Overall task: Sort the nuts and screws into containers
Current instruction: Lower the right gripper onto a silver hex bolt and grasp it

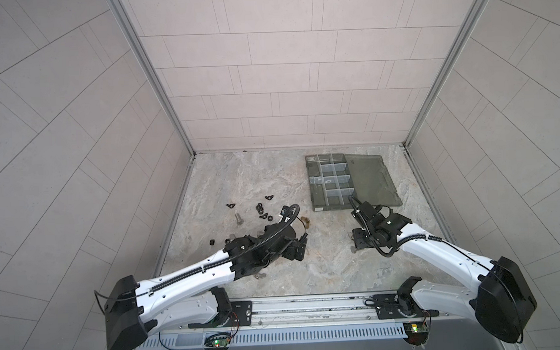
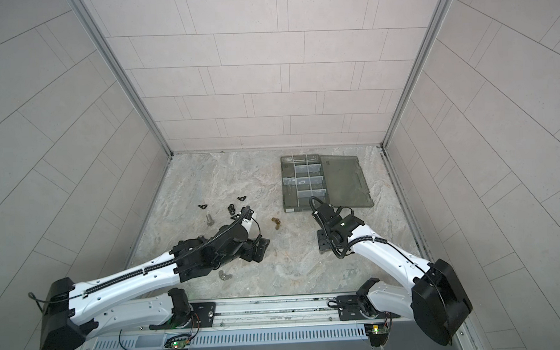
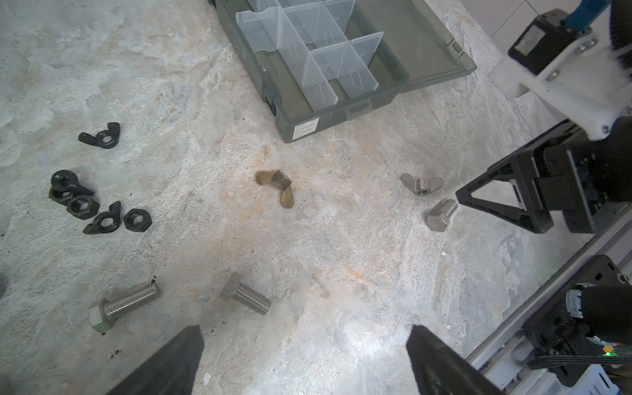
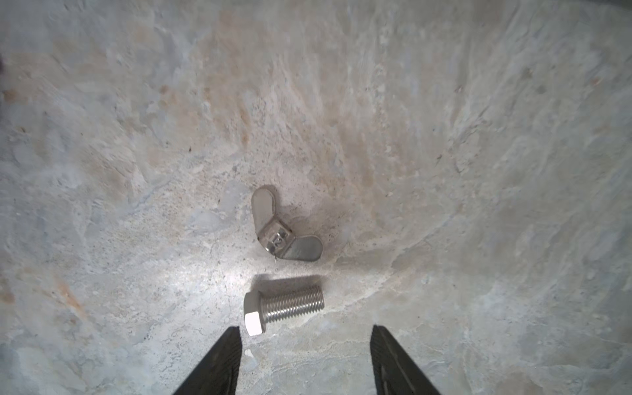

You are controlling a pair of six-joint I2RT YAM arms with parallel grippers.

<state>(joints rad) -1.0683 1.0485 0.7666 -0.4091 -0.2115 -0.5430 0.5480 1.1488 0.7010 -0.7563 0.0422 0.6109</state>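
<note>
on the stone-look tabletop [image 4: 136, 154], the right gripper [image 4: 304, 330] hangs jaws apart and empty, a silver bolt [image 4: 290, 304] just ahead of its tips, a silver wing nut [image 4: 273, 236] beyond. the left gripper [image 3: 304, 330] gapes empty too; farther back the organizer box [image 1: 331, 208] lies open before tiled walls [image 1: 268, 70].

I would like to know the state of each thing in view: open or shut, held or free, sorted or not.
organizer box: open, lid laid flat.
left gripper: open, empty.
right gripper: open, empty, near one screw.
screws: at least four, lying on the table, unsorted.
silver wing nut: loose on table.
brass wing nut: loose on table.
black nuts: clustered on table, unsorted.
</note>
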